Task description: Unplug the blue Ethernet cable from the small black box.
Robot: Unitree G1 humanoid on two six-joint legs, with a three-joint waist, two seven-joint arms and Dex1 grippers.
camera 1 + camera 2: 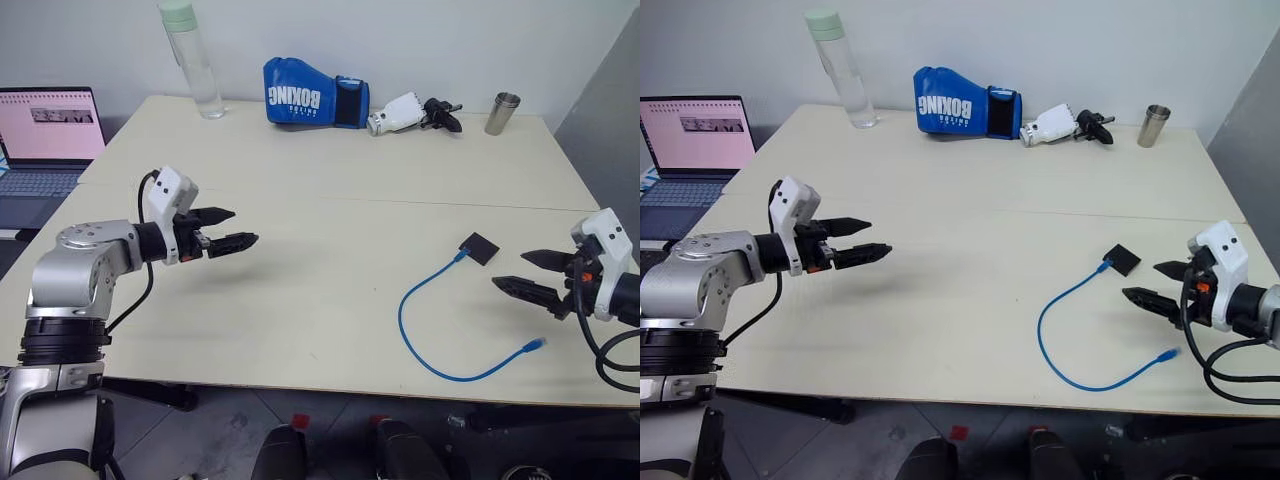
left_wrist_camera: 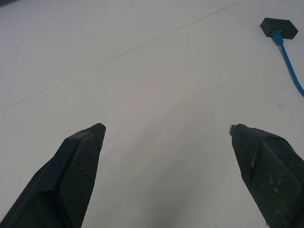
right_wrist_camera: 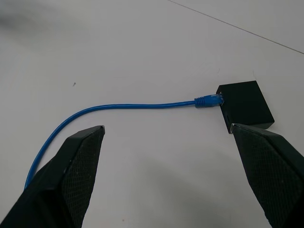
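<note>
The small black box [image 1: 481, 248] lies flat on the cream table, right of centre. The blue Ethernet cable [image 1: 420, 320] has one plug in the box's side [image 3: 209, 101]; from there it loops toward the front edge and ends in a loose plug [image 1: 535, 345]. My right gripper [image 1: 520, 271] hovers open just right of the box, above the table, fingers pointing at the cable. In the right wrist view the box [image 3: 244, 104] sits by one fingertip [image 3: 266, 156]. My left gripper [image 1: 232, 228] is open over the table's left side, far from the cable.
Along the table's back edge stand a clear bottle [image 1: 192, 62], a blue boxing glove [image 1: 310, 95], a black-and-white gripper tool [image 1: 412, 113] and a metal cup [image 1: 502, 113]. An open laptop [image 1: 45, 140] sits off the left side. The table's front edge [image 1: 350, 388] runs just below the cable loop.
</note>
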